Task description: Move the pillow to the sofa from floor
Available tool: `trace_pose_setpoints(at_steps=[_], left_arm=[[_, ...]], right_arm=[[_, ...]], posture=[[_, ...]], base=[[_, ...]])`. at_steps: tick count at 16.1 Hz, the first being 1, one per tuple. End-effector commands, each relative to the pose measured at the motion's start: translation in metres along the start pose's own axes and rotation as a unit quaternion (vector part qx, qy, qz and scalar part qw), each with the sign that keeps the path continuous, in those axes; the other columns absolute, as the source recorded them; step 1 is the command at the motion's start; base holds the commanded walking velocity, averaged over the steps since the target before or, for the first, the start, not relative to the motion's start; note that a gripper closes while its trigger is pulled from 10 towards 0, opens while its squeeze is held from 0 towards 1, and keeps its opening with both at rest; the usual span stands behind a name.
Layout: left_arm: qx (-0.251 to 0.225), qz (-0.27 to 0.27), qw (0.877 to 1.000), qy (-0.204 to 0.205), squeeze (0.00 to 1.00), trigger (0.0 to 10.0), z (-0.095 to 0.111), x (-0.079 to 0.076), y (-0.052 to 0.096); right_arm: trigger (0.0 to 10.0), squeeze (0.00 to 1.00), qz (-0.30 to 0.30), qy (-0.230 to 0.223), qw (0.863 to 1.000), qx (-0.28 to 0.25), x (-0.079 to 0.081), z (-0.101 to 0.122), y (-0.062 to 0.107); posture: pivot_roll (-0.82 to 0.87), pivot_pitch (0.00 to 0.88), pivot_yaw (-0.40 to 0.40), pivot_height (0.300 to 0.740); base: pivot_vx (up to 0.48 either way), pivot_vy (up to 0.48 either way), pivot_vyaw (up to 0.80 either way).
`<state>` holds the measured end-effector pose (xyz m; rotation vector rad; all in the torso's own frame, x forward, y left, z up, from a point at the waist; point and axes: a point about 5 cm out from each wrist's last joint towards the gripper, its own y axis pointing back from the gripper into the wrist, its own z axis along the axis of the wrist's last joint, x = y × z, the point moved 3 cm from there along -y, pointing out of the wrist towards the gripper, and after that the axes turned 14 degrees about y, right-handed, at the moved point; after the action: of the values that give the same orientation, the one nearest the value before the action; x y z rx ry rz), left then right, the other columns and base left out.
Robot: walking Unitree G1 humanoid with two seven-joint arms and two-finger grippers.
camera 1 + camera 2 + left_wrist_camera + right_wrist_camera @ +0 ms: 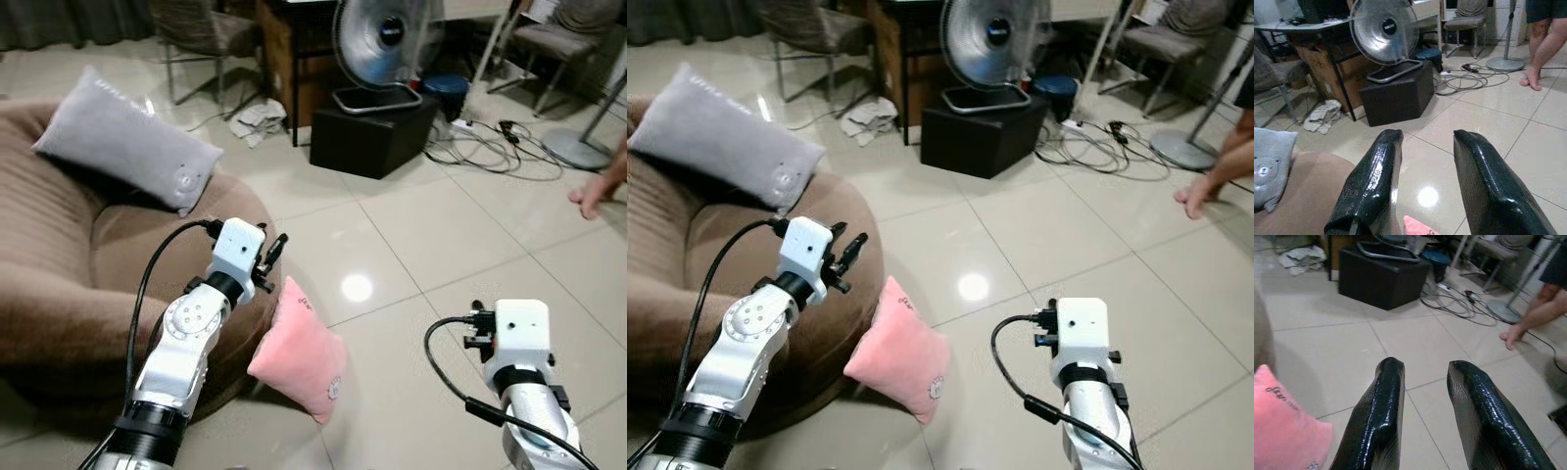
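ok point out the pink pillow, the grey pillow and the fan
pink pillow (302, 360), left eye view, middle of its face
grey pillow (125, 139), left eye view, centre of its top side
fan (384, 37), left eye view, hub of the grille

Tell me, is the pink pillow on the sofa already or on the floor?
On the floor. The pink pillow stands on the tiles, leaning against the brown sofa; the grey pillow lies on the sofa.
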<state>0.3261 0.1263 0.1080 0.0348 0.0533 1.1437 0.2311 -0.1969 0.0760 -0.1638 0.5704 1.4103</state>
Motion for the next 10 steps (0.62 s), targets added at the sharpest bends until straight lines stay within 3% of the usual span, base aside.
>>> trace_pose_setpoints(at_steps=[1,4,10], left_arm=[[-0.007,-0.003,1.000,0.000,0.00,10.0,0.0028,-0.0007,0.0016],[-0.006,-0.002,1.000,0.005,0.00,10.0,0.0027,0.0000,0.0014],[-0.004,-0.003,1.000,0.000,0.00,10.0,0.0043,0.0019,-0.0002]], right_arm=[[10.0,0.00,0.009,0.005,1.000,-0.005,0.0022,0.0009,-0.0014],[10.0,0.00,0.005,-0.017,1.000,0.011,0.0017,-0.0033,-0.0015],[10.0,0.00,0.009,-0.002,1.000,0.009,0.0031,-0.0030,-0.0026]], posture=[[-0.02,0.011,-0.033,0.740],[-0.01,0.015,-0.031,0.740],[-0.01,0.016,-0.026,0.740]], base=[[0.345,0.000,0.00],[0.360,0.000,-0.14],[0.392,0.000,0.00]])
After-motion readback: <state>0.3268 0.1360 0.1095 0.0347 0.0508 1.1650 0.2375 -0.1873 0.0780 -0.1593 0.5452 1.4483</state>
